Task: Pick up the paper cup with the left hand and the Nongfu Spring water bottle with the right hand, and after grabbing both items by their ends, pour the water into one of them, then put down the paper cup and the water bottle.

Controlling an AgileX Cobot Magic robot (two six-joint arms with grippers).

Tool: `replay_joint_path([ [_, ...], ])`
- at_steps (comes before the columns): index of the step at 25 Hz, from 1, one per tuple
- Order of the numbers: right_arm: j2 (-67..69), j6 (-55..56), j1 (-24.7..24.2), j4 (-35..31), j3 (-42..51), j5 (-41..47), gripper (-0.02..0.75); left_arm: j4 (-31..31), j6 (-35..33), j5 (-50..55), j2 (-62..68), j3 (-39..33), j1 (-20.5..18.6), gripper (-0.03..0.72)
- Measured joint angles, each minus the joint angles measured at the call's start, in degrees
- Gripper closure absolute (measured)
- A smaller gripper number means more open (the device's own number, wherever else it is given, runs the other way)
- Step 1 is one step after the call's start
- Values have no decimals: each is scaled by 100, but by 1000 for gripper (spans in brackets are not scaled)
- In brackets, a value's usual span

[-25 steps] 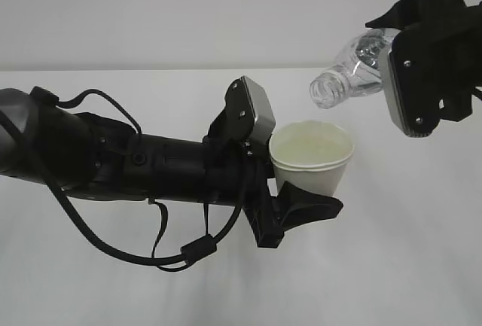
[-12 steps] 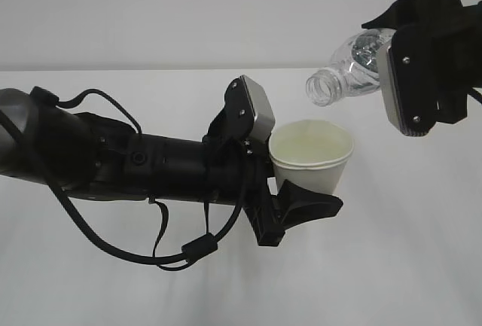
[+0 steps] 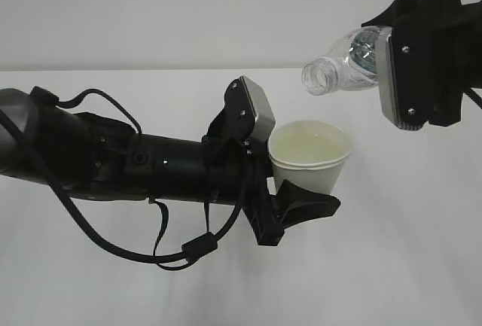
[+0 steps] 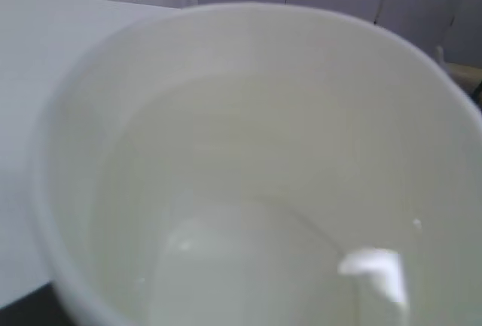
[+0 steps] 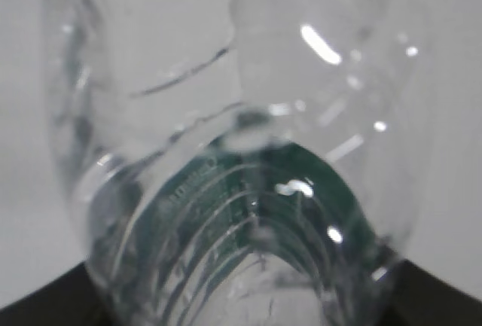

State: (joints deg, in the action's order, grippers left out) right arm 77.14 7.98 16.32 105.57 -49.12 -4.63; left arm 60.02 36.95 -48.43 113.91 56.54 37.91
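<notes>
My right hand (image 3: 376,70) has tipped the clear ribbed plastic bottle (image 3: 343,70) back toward level, lifting its mouth from above the small white paper cup (image 3: 310,162); its jaws clamp the bottle's base. My left hand (image 3: 290,190) grips the cup, water (image 4: 248,273) inside. Pouring looks finished; setting both down remains.

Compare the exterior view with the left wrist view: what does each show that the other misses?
Exterior only: the clear ribbed plastic bottle held nearly level by the right gripper, mouth above the cup, and the left gripper clamping the cup. Left wrist only: clear water pooled at the bottom. Both: the small white paper cup, upright.
</notes>
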Motion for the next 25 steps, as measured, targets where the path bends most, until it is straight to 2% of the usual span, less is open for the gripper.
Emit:
replay_joint_path([
  [25,0,2889,9,0,0,-20,309,-21,0,19,0,0,0,225],
])
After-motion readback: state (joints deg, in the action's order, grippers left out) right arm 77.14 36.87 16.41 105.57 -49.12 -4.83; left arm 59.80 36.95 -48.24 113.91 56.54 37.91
